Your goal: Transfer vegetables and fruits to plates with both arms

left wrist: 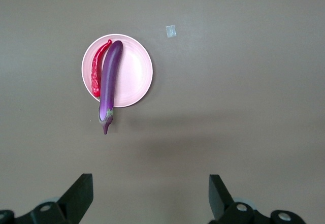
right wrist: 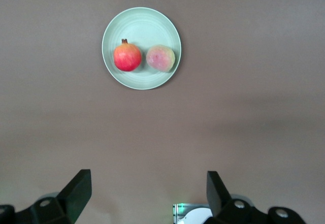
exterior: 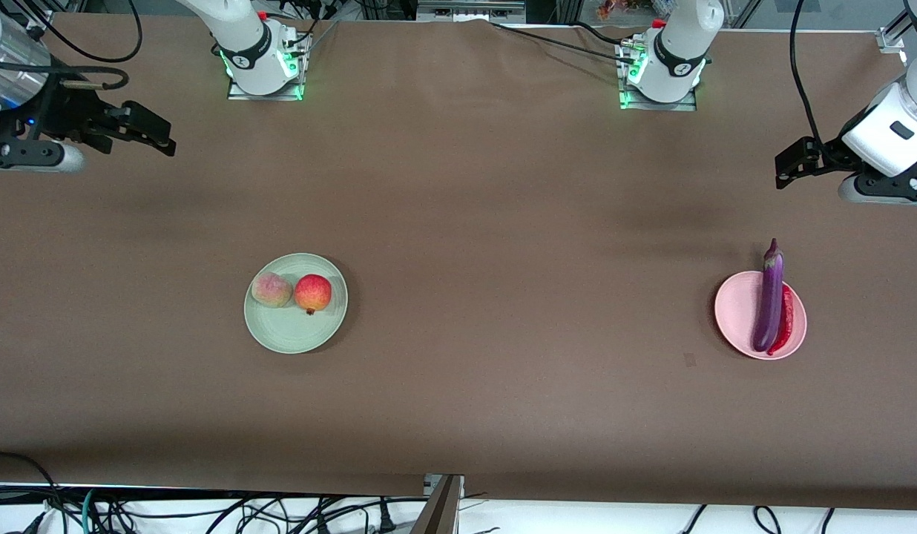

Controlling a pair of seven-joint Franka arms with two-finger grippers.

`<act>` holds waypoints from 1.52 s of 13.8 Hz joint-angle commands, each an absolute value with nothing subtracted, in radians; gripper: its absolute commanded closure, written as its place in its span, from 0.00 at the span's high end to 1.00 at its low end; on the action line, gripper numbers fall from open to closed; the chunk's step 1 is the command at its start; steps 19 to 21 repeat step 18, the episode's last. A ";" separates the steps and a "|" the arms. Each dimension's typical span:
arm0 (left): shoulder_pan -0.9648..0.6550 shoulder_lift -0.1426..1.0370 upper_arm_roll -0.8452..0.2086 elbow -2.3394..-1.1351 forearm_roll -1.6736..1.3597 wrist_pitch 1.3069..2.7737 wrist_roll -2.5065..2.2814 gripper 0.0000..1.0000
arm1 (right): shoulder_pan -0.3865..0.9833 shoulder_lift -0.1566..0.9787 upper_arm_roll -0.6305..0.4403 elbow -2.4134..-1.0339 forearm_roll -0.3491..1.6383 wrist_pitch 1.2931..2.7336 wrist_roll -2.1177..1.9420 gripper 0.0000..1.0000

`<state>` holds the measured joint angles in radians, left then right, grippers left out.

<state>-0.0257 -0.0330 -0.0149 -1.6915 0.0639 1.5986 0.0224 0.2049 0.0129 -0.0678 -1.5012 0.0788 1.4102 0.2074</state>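
Both plates loaded. Mint green plate (exterior: 295, 302) sits toward the right arm's end of the table, roughly midway between the robots' edge and the camera's edge; on it the round red fruit (exterior: 312, 293) and the peach (exterior: 271, 289) lie side by side, just about touching. Pink plate (exterior: 760, 314) sits toward the left arm's end; the eggplant (exterior: 768, 300) lies across it with its stem cap overhanging the rim toward the robots, the red chili (exterior: 783, 321) pressed alongside it. Right gripper (exterior: 148, 133) hangs high over bare table near the corner at the right arm's end, fingers spread, holding nothing. Left gripper (exterior: 792, 162) hangs over bare table toward the left arm's end, fingers likewise spread and empty. Judgement: the transfer looks finished, with both arms pulled clear. Nothing appears left to pick, so the next move should only be parking the arms.
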 commanded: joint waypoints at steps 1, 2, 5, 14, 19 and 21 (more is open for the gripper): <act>-0.023 -0.025 -0.020 -1.667 0.060 1.583 0.037 1.00 | 0.146 -0.050 -0.006 -1.650 0.061 1.518 0.190 1.00; -0.023 -0.025 -0.020 -1.667 0.058 1.582 0.037 1.00 | 0.131 -0.070 0.000 -1.699 0.061 1.563 0.177 1.00; -0.025 -0.026 -0.020 -1.667 0.058 1.578 0.037 1.00 | 0.112 -0.069 0.011 -1.717 0.042 1.578 0.108 1.00; -0.026 -0.026 -0.020 -1.667 0.058 1.578 0.037 1.00 | 0.123 -0.040 0.011 -1.672 -0.005 1.568 0.100 1.00; -0.026 -0.026 -0.021 -1.667 0.058 1.577 0.037 1.00 | 0.121 -0.043 0.011 -1.672 -0.002 1.549 0.097 1.00; -0.026 -0.026 -0.021 -1.667 0.058 1.577 0.037 1.00 | 0.121 -0.043 0.011 -1.672 -0.002 1.549 0.097 1.00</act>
